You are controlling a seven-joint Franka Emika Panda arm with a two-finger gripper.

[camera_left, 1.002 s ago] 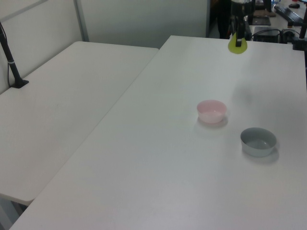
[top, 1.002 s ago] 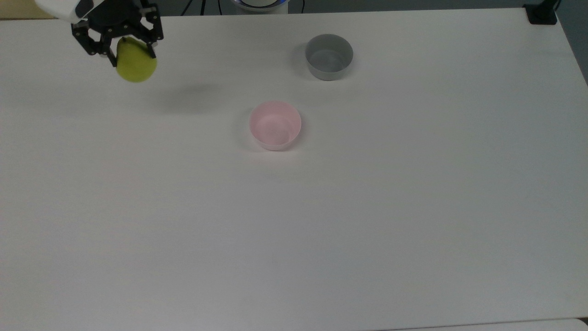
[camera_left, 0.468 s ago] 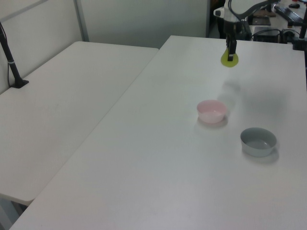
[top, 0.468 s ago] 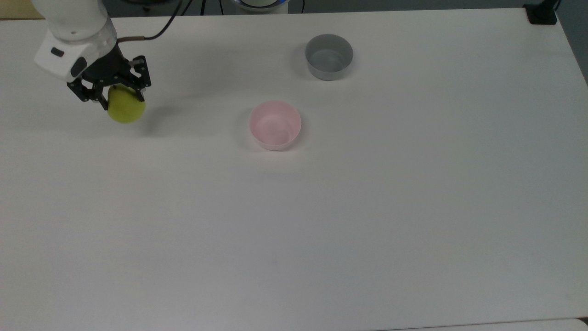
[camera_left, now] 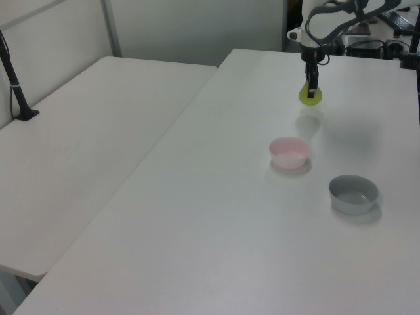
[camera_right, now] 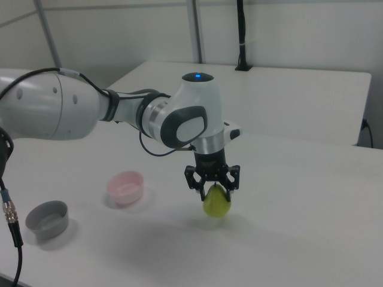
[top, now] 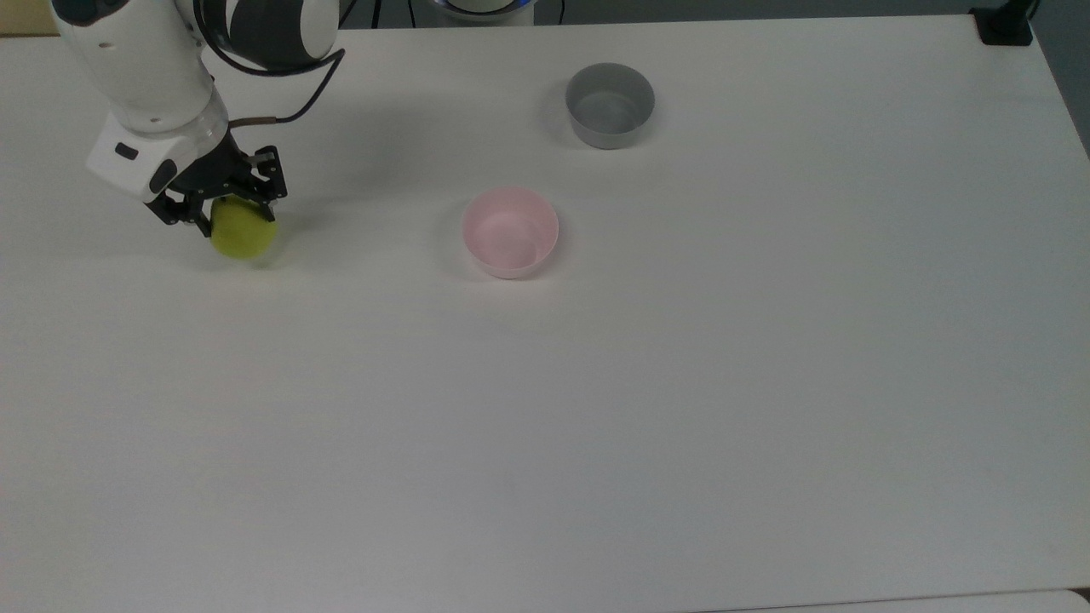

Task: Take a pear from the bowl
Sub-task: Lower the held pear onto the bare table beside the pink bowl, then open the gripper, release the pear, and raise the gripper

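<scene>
A yellow-green pear [top: 244, 234] [camera_left: 310, 96] [camera_right: 216, 203] hangs just above the white table, far to the top view's left of the pink bowl [top: 510, 232] [camera_left: 289, 151] [camera_right: 125, 186]. My gripper [top: 230, 213] [camera_left: 311, 90] [camera_right: 212, 190] is shut on the pear's upper end, its black fingers on either side. The pink bowl has nothing in it. In the right view the pear's bottom is close to the tabletop, with its shadow right beneath.
A grey bowl [top: 610, 104] [camera_left: 353, 193] [camera_right: 46, 218] with nothing in it stands beyond the pink one in the top view. A second white table [camera_left: 85, 144] adjoins on the left view's left. A black clamp [top: 1005, 25] sits at the top view's far right corner.
The gripper has carried the pear down towards the table and a little nearer in the top view. The bowls have not moved.
</scene>
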